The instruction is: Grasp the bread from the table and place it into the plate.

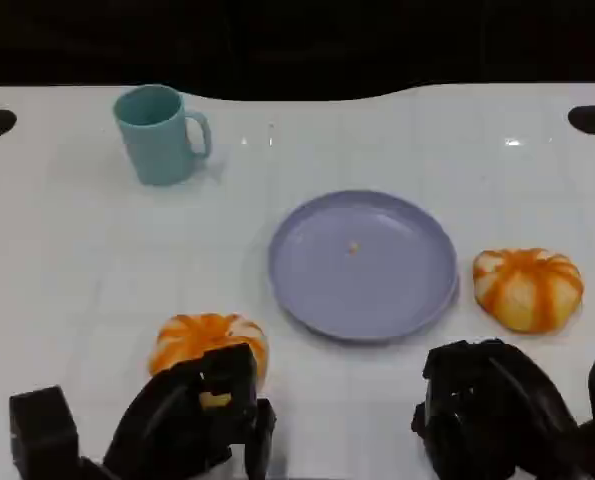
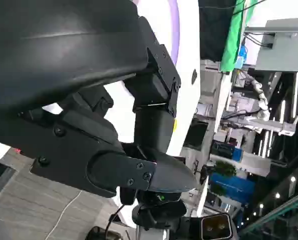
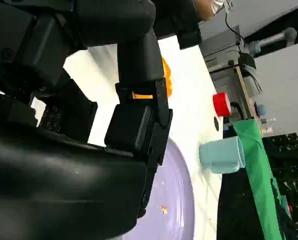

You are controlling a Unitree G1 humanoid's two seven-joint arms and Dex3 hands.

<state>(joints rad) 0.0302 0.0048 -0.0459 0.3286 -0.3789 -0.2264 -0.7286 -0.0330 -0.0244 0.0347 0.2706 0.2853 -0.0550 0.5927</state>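
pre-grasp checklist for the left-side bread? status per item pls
1. Plate free to receive bread: ok, just a small crumb in it.
2. Left bread on table, reachable: ok, directly beyond the left hand.
3. Left hand holding bread: not ok, not yet gripped; fingers sit in front of it.
4. Path from bread to plate: ok, nothing between them.
5. Right hand out of the way: ok, near table edge, below the right bread.
6. Mug clearance: ok, far corner.
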